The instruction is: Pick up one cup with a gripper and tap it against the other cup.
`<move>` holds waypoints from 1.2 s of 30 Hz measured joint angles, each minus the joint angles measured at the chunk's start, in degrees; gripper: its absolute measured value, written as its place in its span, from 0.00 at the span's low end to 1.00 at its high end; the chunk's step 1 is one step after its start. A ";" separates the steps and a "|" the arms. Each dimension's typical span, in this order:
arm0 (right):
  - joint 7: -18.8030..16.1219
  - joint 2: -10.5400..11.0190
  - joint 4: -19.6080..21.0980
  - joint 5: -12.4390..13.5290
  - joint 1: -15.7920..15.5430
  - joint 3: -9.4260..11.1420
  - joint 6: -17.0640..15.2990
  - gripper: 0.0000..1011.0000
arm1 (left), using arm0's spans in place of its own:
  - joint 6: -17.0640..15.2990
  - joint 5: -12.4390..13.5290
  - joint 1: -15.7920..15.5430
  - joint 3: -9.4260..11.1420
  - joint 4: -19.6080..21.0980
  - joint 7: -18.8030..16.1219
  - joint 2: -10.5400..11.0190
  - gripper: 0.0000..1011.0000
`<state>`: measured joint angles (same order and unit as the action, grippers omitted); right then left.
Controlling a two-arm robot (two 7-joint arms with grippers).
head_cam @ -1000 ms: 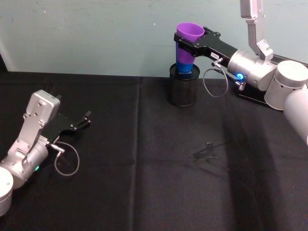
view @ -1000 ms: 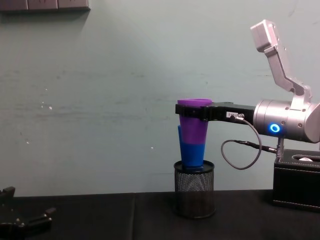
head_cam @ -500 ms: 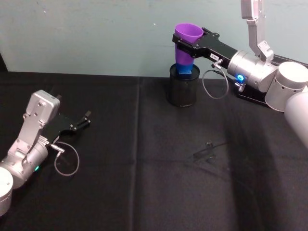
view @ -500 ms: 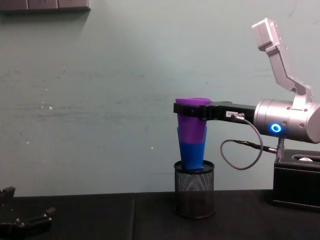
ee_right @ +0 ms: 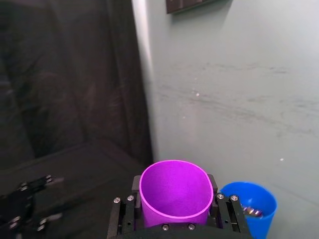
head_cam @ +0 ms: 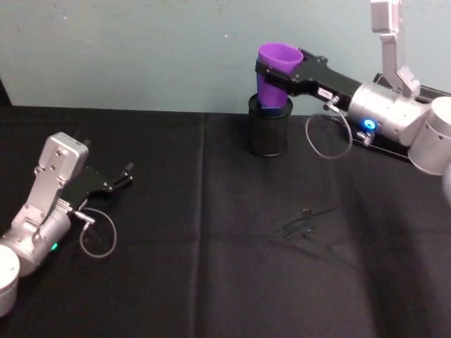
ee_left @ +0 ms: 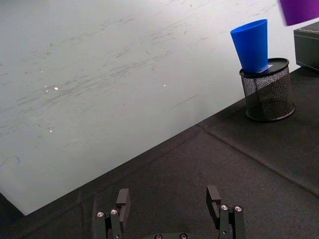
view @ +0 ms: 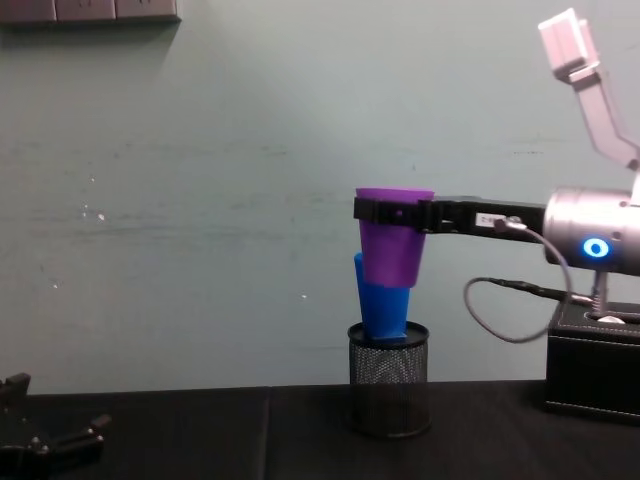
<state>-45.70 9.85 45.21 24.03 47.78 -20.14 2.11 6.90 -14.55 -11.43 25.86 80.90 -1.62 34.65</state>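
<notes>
The right pincer point(view: 392, 212), clamped on the purple cup point(view: 391, 252) below its rim, has drawn it up out of the blue cup point(view: 380, 312) on the mesh holder point(view: 389, 382) and holds it close beside, free for the tap, while the left pincer point(head_cam: 118, 180) stays open above the surface point(head_cam: 211, 253).

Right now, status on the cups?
Right gripper shut on purple cup, raised beside blue cup on mesh holder. Left gripper open, parked. Nothing between cups.

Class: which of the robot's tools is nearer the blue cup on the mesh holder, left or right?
Right. The right tool, shut on the purple cup, hangs close by the rim of the blue cup. The left tool sits open, low by the table, far to the robot's left.
</notes>
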 joint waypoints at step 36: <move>0.96 14.59 24.86 3.66 -24.15 -3.21 2.52 0.72 | 0.01 0.00 0.00 0.00 0.00 0.00 0.00 0.99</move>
<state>-44.74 24.44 70.08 27.69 23.63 -23.35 4.63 6.91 -14.55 -11.44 25.86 80.90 -1.62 34.65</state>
